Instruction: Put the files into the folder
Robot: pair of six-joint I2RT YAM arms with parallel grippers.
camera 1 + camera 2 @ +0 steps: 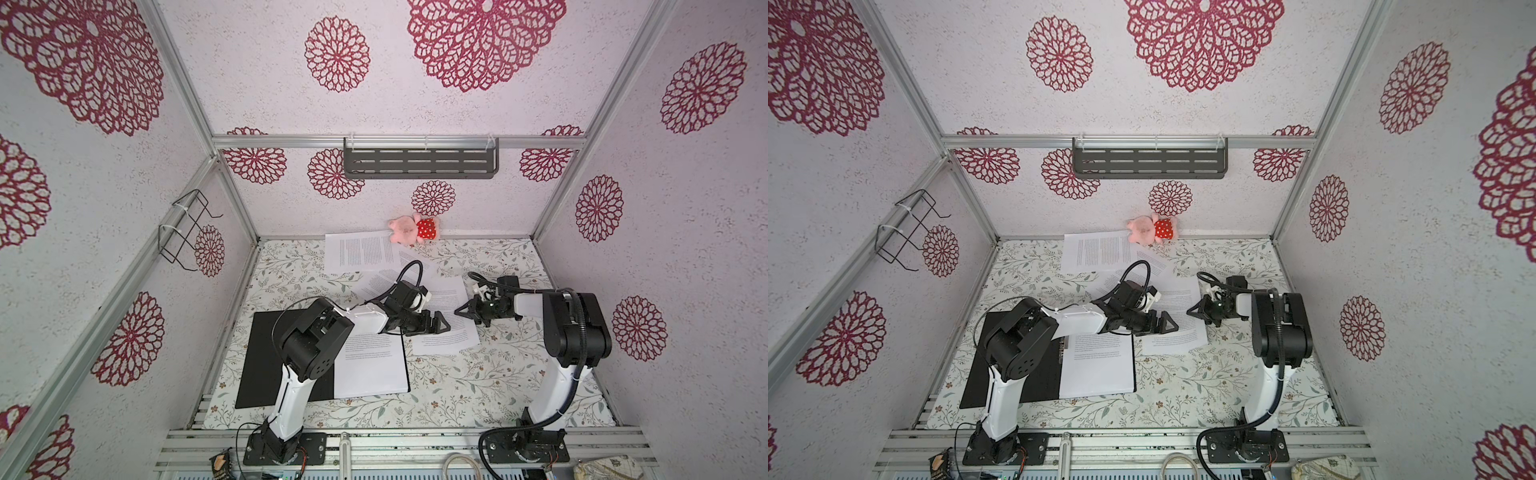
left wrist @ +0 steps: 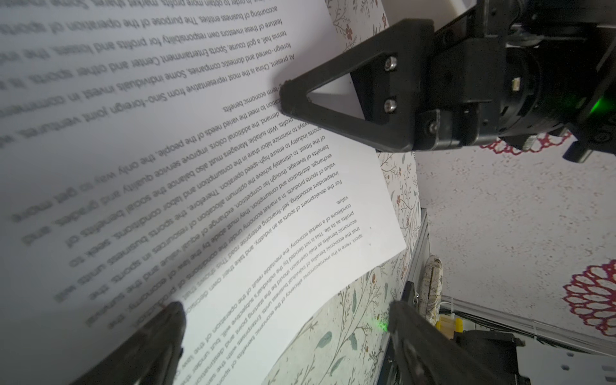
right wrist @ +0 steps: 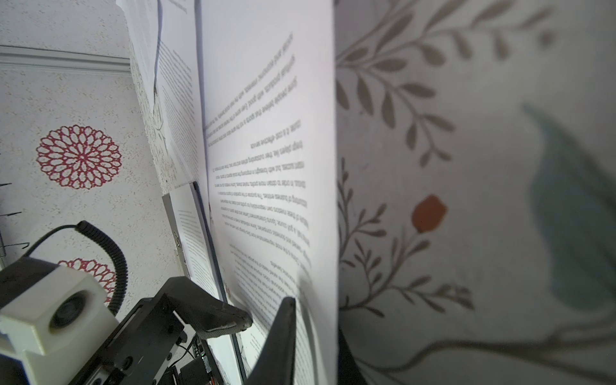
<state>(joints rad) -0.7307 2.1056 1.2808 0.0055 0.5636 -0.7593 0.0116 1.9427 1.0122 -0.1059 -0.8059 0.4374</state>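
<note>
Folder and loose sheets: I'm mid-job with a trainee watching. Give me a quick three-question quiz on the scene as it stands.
1. True or false: the folder lies open, black inside up, with a printed sheet on its right half.
2. What lies at a corner of the far sheet? A) a pink plush toy B) a stapler C) a mug
3. Fill in: the ___ gripper's jaws stand wide open, while the other pinches the edge of a loose sheet.

Key
1. True.
2. A.
3. Left: the left gripper is open; the right gripper has the sheet's edge between its fingers.
</note>
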